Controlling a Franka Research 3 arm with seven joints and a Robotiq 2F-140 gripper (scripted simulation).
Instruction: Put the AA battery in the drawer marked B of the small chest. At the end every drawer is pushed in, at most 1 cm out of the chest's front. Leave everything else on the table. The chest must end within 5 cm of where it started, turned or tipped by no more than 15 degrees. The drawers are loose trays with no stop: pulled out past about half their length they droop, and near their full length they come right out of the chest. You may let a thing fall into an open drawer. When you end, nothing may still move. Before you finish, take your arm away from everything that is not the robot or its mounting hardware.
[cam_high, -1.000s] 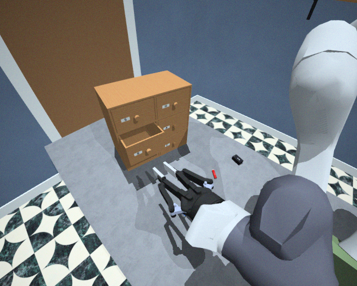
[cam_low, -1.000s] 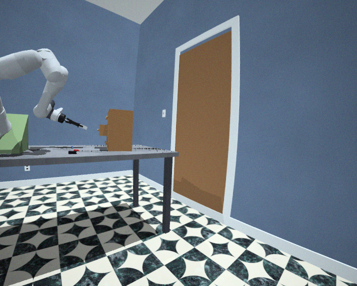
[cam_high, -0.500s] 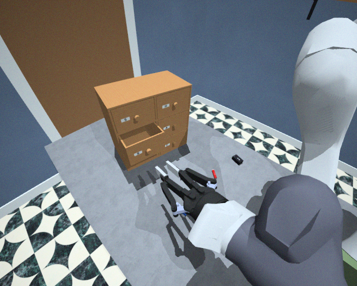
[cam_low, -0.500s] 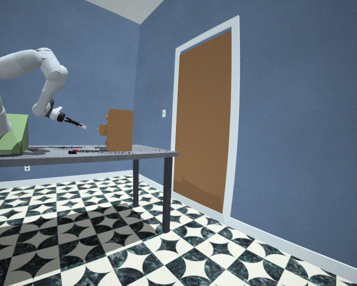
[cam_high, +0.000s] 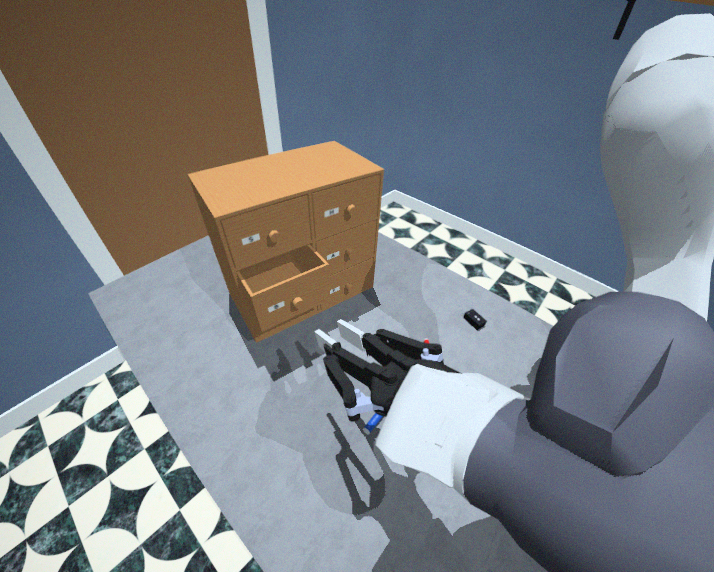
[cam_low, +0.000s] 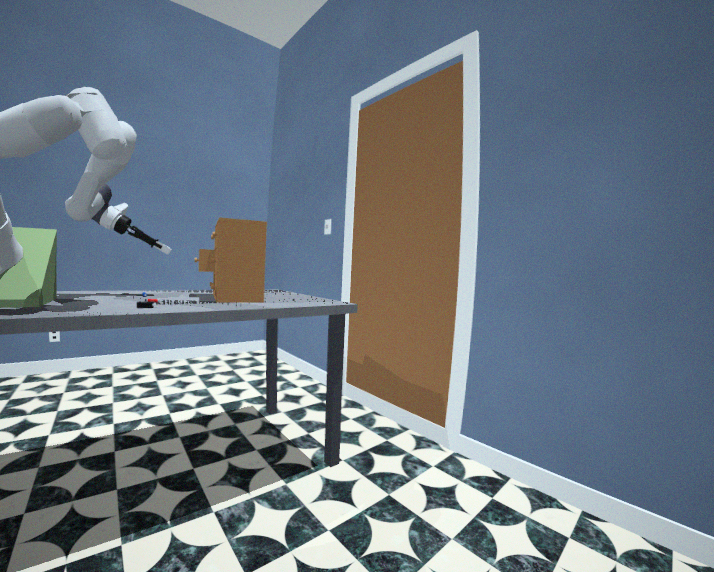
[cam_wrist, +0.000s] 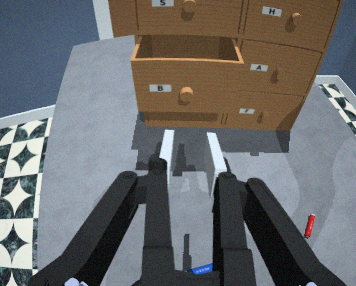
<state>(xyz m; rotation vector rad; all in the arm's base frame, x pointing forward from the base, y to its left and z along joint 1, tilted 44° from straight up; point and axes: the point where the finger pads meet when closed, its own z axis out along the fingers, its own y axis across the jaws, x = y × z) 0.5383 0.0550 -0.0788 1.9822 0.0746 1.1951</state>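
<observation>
The white and dark-gray jointed arm (cam_high: 658, 137) (cam_low: 107, 134) reaches toward the chest, its wrist angled downward. The black two-finger gripper with pale flat fingertips (cam_high: 329, 327) (cam_low: 166, 248) hangs above the table, apart from the chest; its fingers stand parallel, partly spread, with nothing between them.

The wrist view makes the letter B readable on the pulled-out wooden drawer (cam_high: 318, 284) (cam_low: 206, 260) (cam_wrist: 212, 80) of the orange-brown wooden chest (cam_high: 286, 178) (cam_low: 241, 262) (cam_wrist: 122, 20). The top and exterior views show a small black box (cam_high: 475, 319) (cam_low: 144, 305), outside the wrist view; only the exterior view shows a green block (cam_low: 29, 262).

Which cylinder is the AA battery, I cannot tell: both lie on the table. The blue cylinder (cam_high: 373, 422) (cam_low: 144, 294) (cam_wrist: 201, 270), partly hidden, has its long axis roughly along the chest's front; the red cylinder (cam_high: 426, 341) (cam_low: 152, 300) (cam_wrist: 310, 226) points roughly toward the chest.
</observation>
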